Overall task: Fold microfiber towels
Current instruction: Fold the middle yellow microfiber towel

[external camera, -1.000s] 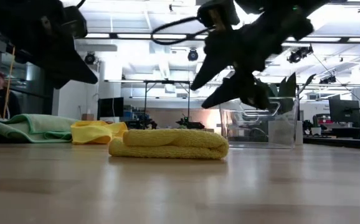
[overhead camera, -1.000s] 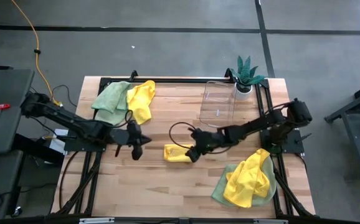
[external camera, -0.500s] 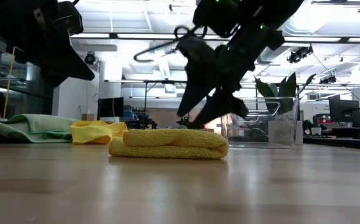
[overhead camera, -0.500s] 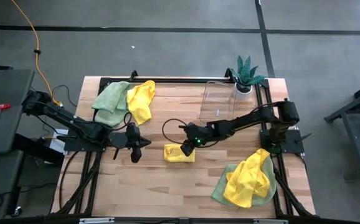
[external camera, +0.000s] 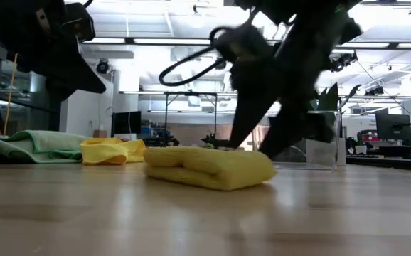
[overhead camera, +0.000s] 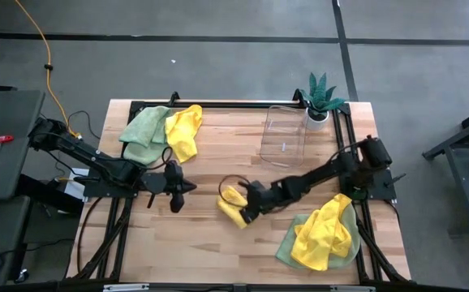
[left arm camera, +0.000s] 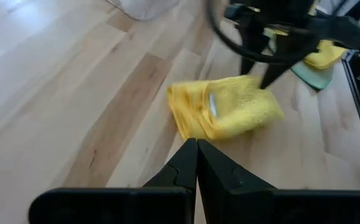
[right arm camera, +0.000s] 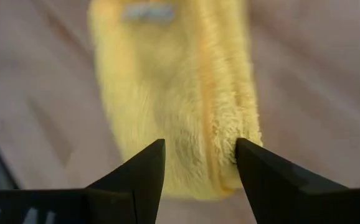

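Wooden table (overhead camera: 194, 243): right end effector (overhead camera: 247, 212) spread over folded yellow towel (overhead camera: 233, 204), partly hiding it; left end effector (overhead camera: 178, 187) closed.

You see a fluffy, matt yellow cloth towel (right arm camera: 186, 93) on your smooth, pale wooden desk (overhead camera: 202, 243).

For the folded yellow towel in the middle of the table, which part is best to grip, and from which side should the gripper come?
I would grip the folded yellow towel across its narrow width, near the end facing the right gripper, coming from above on that side. It lies flat as a thick, elongated bundle, so open fingers can likely straddle it there and pinch all layers together. The left gripper waits apart, shut.
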